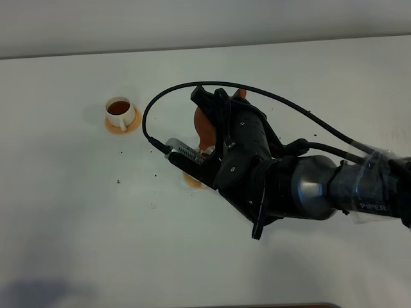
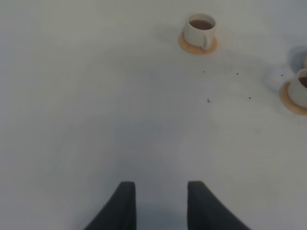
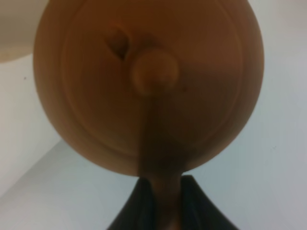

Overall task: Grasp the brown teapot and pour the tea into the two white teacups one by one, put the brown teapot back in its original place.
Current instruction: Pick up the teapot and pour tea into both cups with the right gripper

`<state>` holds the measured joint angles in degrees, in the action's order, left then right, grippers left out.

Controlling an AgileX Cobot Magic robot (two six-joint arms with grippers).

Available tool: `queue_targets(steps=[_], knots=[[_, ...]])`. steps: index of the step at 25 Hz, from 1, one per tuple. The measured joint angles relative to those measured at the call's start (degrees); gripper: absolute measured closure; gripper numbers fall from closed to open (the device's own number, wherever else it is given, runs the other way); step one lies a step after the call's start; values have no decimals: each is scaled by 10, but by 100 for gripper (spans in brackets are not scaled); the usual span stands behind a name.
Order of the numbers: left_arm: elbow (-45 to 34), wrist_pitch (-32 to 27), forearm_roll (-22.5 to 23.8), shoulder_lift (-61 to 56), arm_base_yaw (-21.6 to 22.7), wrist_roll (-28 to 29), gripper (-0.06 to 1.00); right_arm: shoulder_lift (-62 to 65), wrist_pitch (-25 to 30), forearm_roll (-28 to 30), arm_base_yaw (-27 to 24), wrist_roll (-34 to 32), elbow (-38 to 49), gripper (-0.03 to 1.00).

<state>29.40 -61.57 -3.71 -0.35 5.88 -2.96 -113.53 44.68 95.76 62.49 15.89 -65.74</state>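
From the high camera, the right arm reaches in over the white table (image 1: 77, 212), and its right gripper (image 1: 215, 110) hides most of the brown teapot (image 1: 204, 125); only a few clay-coloured bits peek out around the black fingers. One white teacup (image 1: 120, 112), full of tea, sits on its saucer (image 1: 122, 127) well off to the left. The second teacup (image 1: 207, 152) is nearly buried under the arm, with a sliver of its saucer (image 1: 191, 180) showing just beside the teapot.

In the left wrist view, the left gripper (image 2: 160, 191) hangs over bare table, jaws apart with nothing between them. Both cups are in shot, well away from it.

In the right wrist view, the teapot fills the frame, lid knob (image 3: 154, 72) facing the camera. The fingers are clamped tight on its stubby handle (image 3: 163, 191).
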Motion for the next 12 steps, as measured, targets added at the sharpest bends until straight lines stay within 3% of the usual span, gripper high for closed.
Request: queue_targets(steps=[12], knots=[[0, 0, 0, 0, 0, 0, 68, 0, 5, -1, 0, 2, 0, 88]])
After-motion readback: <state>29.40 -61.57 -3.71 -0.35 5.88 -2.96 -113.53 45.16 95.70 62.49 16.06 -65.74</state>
